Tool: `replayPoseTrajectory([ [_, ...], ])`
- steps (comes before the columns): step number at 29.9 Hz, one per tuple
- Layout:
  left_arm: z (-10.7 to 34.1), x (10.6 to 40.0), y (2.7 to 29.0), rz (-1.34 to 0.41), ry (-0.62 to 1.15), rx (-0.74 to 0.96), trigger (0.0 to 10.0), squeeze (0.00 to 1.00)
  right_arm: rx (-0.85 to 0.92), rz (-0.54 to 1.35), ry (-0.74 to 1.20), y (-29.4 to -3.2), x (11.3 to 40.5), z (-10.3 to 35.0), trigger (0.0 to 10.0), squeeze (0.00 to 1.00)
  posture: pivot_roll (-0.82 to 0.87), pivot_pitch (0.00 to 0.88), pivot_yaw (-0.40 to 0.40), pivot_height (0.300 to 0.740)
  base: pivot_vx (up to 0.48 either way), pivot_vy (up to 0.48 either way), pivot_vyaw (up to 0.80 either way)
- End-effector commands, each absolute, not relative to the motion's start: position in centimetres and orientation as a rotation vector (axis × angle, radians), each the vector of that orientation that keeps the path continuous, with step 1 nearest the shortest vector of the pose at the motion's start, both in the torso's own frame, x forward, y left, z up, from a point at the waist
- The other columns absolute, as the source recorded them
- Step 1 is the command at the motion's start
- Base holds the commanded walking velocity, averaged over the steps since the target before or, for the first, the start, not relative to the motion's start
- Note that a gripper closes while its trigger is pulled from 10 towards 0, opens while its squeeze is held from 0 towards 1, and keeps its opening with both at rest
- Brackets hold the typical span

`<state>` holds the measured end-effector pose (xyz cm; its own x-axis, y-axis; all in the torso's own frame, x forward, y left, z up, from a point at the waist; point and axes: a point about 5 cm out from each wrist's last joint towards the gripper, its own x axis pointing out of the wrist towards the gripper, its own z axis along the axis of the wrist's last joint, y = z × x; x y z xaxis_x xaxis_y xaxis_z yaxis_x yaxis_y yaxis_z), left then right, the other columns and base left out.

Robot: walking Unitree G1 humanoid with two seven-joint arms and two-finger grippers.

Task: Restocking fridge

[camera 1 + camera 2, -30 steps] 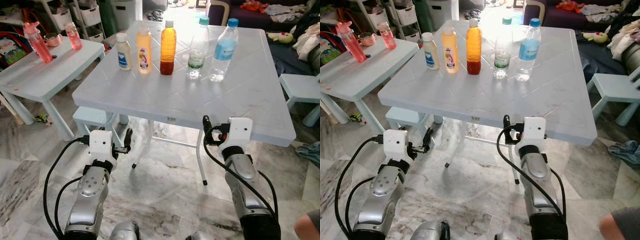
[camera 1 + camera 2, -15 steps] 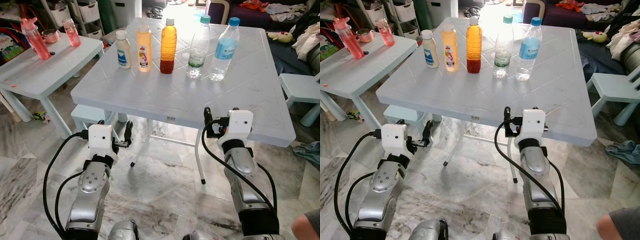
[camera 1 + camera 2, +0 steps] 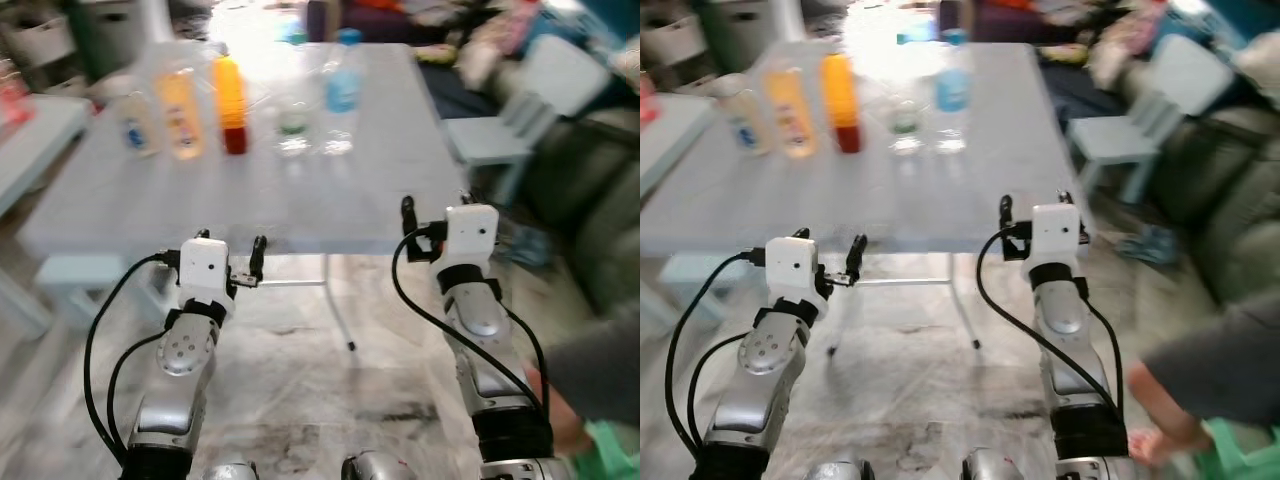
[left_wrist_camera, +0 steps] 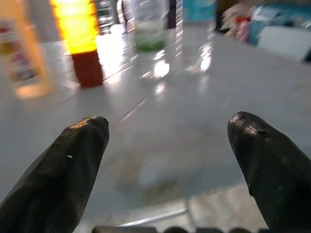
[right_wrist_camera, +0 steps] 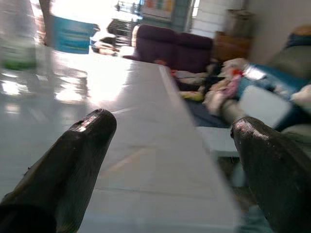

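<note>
Both hands raised level at the near edge of the desk (image 3: 420, 150), forearms reaching forward. Left hand (image 4: 167, 145) has its fingers spread apart, nothing between them; right hand (image 5: 172, 145) likewise parted and empty, pointing along the desk's right side.

Bottles stand in a row at the far side, well apart from both hands: a small white bottle (image 3: 133, 128), a yellow bottle (image 3: 180, 112), an orange-and-red juice bottle (image 3: 231, 103), a clear bottle with green label (image 3: 294, 112), a clear bottle with blue label (image 3: 340, 92). Labels blurred, no writing legible.

Head views add a pale blue chair (image 3: 500, 140) at right and a person's sleeve (image 3: 1230, 360) at lower right; the right wrist view shows a purple sofa (image 5: 170, 43) beyond the desk.
</note>
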<state>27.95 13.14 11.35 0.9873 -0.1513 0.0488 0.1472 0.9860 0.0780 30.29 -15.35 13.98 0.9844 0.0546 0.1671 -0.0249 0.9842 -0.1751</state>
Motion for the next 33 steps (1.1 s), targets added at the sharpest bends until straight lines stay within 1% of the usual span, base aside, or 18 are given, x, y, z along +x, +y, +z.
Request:
replayPoseTrajectory([
  [1, 10.8, 27.6, 14.1, -0.114, -0.032, 0.084, 10.0, 0.0, -0.199, 0.084, -0.258, -14.2, 30.5, 15.8, 10.0, 0.0, 0.02, 0.121, 0.015, 0.74, 0.3, 0.0, 0.0],
  [6, 10.6, 27.4, 13.7, -0.092, -0.043, 0.068, 10.0, 0.0, -0.177, 0.125, -0.252, -13.9, 30.4, 15.6, 10.0, 0.0, 0.03, 0.12, 0.017, 0.74, 0.379, 0.048, 0.0],
  [10, 10.8, 27.2, 13.1, -0.102, -0.056, 0.062, 10.0, 0.0, -0.204, 0.128, -0.263, -13.9, 30.4, 15.8, 10.0, 0.0, 0.02, 0.119, 0.015, 0.74, 0.407, 0.253, 0.68],
  [14, 10.5, 27.2, 13.4, -0.087, -0.044, 0.074, 10.0, 0.0, -0.205, 0.133, -0.259, -14.0, 30.4, 15.6, 10.0, 0.0, 0.02, 0.116, 0.014, 0.74, 0.353, 0.127, 0.68],
  [16, 10.5, 27.3, 13.6, -0.075, -0.045, 0.068, 10.0, 0.0, -0.226, 0.122, -0.254, -14.2, 30.4, 15.3, 10.0, 0.0, 0.02, 0.114, 0.012, 0.74, 0.0, 0.0, 0.62],
  [24, 10.5, 27.1, 13.6, -0.087, -0.048, 0.063, 10.0, 0.0, -0.218, 0.106, -0.252, -14.3, 30.3, 15.1, 10.0, 0.0, 0.03, 0.122, 0.008, 0.74, 0.0, 0.0, 0.0],
  [26, 10.5, 27.0, 13.5, -0.088, -0.047, 0.064, 10.0, 0.0, -0.226, 0.094, -0.26, -14.4, 30.4, 15.3, 10.0, 0.0, 0.03, 0.126, 0.007, 0.74, 0.0, 0.0, 0.0],
  [27, 10.6, 27.0, 13.5, -0.093, -0.055, 0.073, 10.0, 0.0, -0.248, 0.054, -0.28, -14.9, 30.6, 15.8, 10.0, 0.0, 0.03, 0.128, 0.005, 0.74, 0.0, 0.0, 0.0],
  [28, 10.7, 27.0, 13.4, -0.11, -0.066, 0.074, 10.0, 0.0, -0.248, 0.016, -0.294, -15.4, 30.9, 16.5, 10.0, 0.0, 0.03, 0.131, 0.006, 0.74, 0.251, 0.0, 0.0],
  [31, 10.6, 26.9, 13.4, -0.11, -0.063, 0.067, 10.0, 0.0, -0.258, -0.01, -0.3, -15.9, 31.2, 16.9, 10.0, 0.0, 0.03, 0.133, 0.006, 0.74, 0.317, 0.0, 0.0],
  [33, 10.6, 26.9, 13.4, -0.108, -0.058, 0.064, 10.0, 0.0, -0.253, -0.006, -0.289, -16.0, 31.2, 16.7, 10.0, 0.0, 0.03, 0.134, 0.006, 0.74, 0.33, 0.0, -0.8],
])
